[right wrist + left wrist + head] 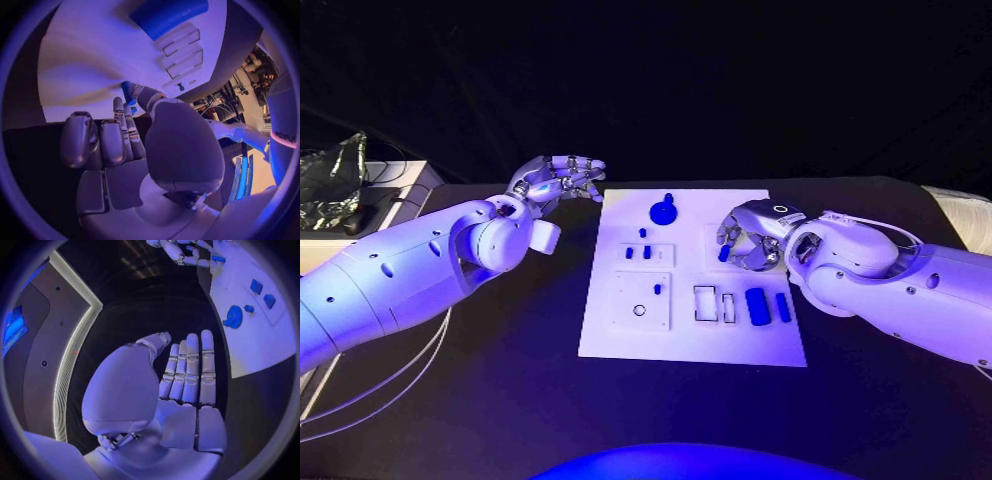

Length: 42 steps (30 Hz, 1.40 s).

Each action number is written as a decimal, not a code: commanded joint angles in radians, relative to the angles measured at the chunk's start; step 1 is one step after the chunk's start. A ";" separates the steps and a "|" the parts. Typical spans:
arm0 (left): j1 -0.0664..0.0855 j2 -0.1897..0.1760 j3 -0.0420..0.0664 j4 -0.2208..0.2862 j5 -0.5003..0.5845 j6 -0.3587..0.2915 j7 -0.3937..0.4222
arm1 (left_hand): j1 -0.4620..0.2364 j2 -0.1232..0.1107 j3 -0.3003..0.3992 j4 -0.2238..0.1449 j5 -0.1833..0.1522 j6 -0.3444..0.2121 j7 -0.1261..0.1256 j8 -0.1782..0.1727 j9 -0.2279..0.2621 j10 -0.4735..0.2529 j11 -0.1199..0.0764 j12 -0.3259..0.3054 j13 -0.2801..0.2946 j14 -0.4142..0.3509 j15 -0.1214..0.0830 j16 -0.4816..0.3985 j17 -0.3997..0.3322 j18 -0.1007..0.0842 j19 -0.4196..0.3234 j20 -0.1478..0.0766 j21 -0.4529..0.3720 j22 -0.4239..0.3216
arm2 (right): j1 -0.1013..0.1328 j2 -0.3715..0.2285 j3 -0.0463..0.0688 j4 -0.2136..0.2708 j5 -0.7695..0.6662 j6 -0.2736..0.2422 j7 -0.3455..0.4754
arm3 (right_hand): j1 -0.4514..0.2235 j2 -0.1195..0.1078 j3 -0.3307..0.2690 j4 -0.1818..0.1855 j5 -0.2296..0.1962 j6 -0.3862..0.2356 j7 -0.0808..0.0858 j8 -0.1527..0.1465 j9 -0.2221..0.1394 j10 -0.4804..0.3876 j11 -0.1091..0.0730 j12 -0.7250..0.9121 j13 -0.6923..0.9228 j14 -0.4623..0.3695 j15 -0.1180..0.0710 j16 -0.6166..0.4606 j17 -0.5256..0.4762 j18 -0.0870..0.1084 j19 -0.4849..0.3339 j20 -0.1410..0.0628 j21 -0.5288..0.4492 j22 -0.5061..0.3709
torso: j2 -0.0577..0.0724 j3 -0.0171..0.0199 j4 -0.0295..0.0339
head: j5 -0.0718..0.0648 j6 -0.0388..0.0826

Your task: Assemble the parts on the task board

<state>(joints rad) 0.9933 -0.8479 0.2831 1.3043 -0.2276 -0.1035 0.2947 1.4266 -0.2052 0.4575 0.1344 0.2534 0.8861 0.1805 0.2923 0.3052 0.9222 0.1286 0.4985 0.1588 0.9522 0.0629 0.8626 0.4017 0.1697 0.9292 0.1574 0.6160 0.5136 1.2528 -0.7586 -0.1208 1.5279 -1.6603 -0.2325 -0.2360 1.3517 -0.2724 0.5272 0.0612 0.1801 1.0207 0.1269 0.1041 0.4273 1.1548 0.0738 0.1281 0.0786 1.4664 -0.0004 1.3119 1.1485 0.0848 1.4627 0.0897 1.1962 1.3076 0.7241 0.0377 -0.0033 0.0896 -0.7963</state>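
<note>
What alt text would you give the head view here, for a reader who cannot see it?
The right hand pinches a small blue part over the white task board, with other blue parts lying on the board. The left hand hangs beside the board's far left corner, holding nothing.

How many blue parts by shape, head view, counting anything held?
Round disc: 1
Small pegs: 4
Long bars: 2
Held piece, in the right hand fingers: 1
Total: 8, all over the task board.
</note>
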 commanded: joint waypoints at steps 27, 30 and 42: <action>0.000 0.003 0.001 -0.007 0.006 0.013 0.003 | 0.009 0.006 -0.007 0.000 0.001 -0.002 0.004 0.004 -0.001 -0.005 0.001 -0.006 -0.002 0.002 0.003 -0.005 0.000 0.012 0.011 0.001 -0.005 -0.002 | -0.010 0.000 0.000 0.018 -0.043 -0.071 -0.029 | 0.049 0.098 0.115 -0.023 -0.055 0.107 -0.023 0.088 0.055 0.144 -0.039 0.018 0.051 0.030 -0.042 0.030 0.019 -0.029 0.041 -0.032 0.088 0.129 | -0.002 0.0004 0.0007 | -0.002 -0.004; 0.000 0.004 0.001 -0.009 0.006 0.013 0.003 | 0.009 0.006 -0.007 0.000 0.001 -0.002 0.004 0.004 -0.001 -0.005 0.001 -0.006 -0.002 0.002 0.003 -0.005 0.000 0.012 0.011 0.001 -0.005 -0.002 | -0.011 -0.013 0.001 0.035 -0.043 -0.089 -0.033 | 0.049 0.097 0.119 -0.025 -0.058 0.107 -0.023 0.089 0.058 0.146 -0.039 0.018 0.053 0.030 -0.043 0.031 0.020 -0.031 0.042 -0.032 0.094 0.132 | -0.002 0.0005 0.0005 | -0.002 -0.003; 0.000 0.012 0.001 -0.026 0.006 0.014 0.003 | 0.009 0.006 -0.007 0.000 0.001 -0.002 0.004 0.004 -0.001 -0.005 0.001 -0.006 -0.002 0.002 0.003 -0.005 0.000 0.012 0.011 0.001 -0.005 -0.002 | 0.037 -0.071 0.023 0.160 0.082 -0.097 -0.037 | 0.046 0.095 0.124 -0.029 -0.065 0.107 -0.022 0.093 0.062 0.147 -0.039 0.017 0.056 0.030 -0.043 0.031 0.020 -0.032 0.043 -0.033 0.100 0.135 | -0.003 -0.0008 -0.0003 | 0.001 0.000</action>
<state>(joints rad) 0.9931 -0.8386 0.2831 1.2791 -0.2271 -0.1036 0.2920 1.4315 -0.2003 0.4567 0.1351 0.2534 0.8861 0.1805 0.2927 0.3055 0.9222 0.1286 0.4985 0.1581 0.9522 0.0629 0.8626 0.4017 0.1696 0.9329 0.1611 0.6161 0.5124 1.2893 -0.8296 -0.0967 1.6764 -1.6336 -0.3189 -0.2704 1.3767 -0.2054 0.6448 0.0330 0.1173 1.1238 0.1044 0.1900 0.4509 1.2575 0.0727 0.1436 0.1363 1.4664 -0.0362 1.3399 1.1678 0.0690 1.4662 0.0644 1.2935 1.3079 0.7211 0.0373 -0.0027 0.0896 -0.7970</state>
